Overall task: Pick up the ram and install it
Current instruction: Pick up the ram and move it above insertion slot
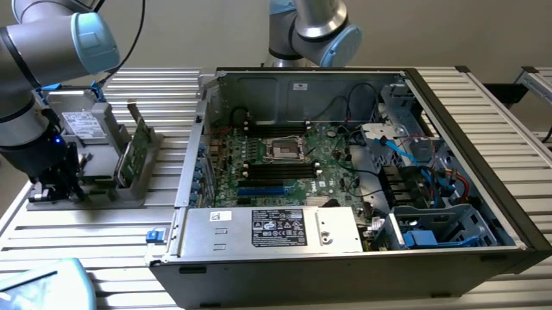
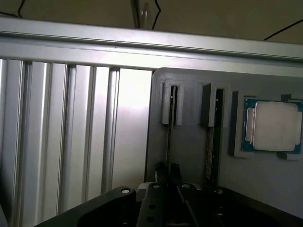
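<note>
Closest to us is the gripper (image 2: 168, 170), its black body low over the gray holder (image 2: 189, 151). Its two fingers (image 2: 175, 171) stand drawn close, one on each side of the ram (image 2: 169, 137), and we judge them closed on it. We see the ram edge-on, a thin stick standing on its long edge in the holder. Its long axis runs straight away from the fingers to a notched post (image 2: 171, 101) at the far end. Just beside it a second stick (image 2: 212, 142) stands parallel in its own notch, and beyond that a processor chip (image 2: 274, 126) lies flat in a pocket. The holder sits on the ribbed aluminium table (image 1: 86, 226), just beside the open computer case (image 1: 258, 278), on the exterior view's left of it. Inside the case, the black memory slots (image 1: 271, 166) lie well apart from the ram, toward the exterior view's right, and they seem to run crosswise to it. Behind the table stands a plain wall (image 1: 190, 32).
</note>
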Controlling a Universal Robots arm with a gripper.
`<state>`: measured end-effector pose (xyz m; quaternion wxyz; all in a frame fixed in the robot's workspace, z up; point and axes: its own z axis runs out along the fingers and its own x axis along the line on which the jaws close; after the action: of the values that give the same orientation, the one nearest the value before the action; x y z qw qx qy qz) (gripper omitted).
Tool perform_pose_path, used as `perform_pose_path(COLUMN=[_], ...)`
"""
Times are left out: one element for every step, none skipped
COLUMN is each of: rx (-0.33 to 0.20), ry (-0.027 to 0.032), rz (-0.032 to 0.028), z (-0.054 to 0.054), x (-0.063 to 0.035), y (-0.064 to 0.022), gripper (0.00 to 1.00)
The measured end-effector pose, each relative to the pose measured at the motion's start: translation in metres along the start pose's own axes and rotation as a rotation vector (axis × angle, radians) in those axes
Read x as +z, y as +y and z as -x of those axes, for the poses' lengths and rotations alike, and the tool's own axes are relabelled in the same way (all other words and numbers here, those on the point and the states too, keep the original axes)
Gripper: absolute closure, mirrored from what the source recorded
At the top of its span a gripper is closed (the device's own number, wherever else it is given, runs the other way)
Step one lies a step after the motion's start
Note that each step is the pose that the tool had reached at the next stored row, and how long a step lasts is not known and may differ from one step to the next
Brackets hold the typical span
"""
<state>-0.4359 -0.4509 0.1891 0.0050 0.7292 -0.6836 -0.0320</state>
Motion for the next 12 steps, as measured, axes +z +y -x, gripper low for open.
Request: perform_pose_path(rx=[0.000,0.000,0.000,0.000,0.000,0.000,0.000,0.000,0.000,0.000,0.000,0.000], ry=[0.0001,-0.0002,-0.0003,-0.0005,-0.0007,-0.0010,-0.0012,-0.0014,-0.0018,-0.0020,-0.0025,-0.0028], rz=[0.0002,0.0001,0.0002,0.0001,0.0001,0.0001,0.0001,0.0001,0.0000,0.0001,-0.0001,0.0000], z=[0.000,0.000,0.000,0.000,0.000,0.000,0.000,0.001,0.001,0.001,0.001,0.001], x=[-0.0009,-0.0023,-0.0038,-0.0054,-0.0073,-0.0091,-0.0107,-0.0126,-0.0145,-0.0166,-0.0188,-0.0212], y=[0.0001,0.0002,0.0002,0.0003,0.0004,0.0005,0.0006,0.0007,0.0008,0.0009,0.0010,0.0011], gripper=[0.86,0.86,0.86,0.86,0.86,0.86,0.86,0.86,0.86,0.86,0.86,0.86])
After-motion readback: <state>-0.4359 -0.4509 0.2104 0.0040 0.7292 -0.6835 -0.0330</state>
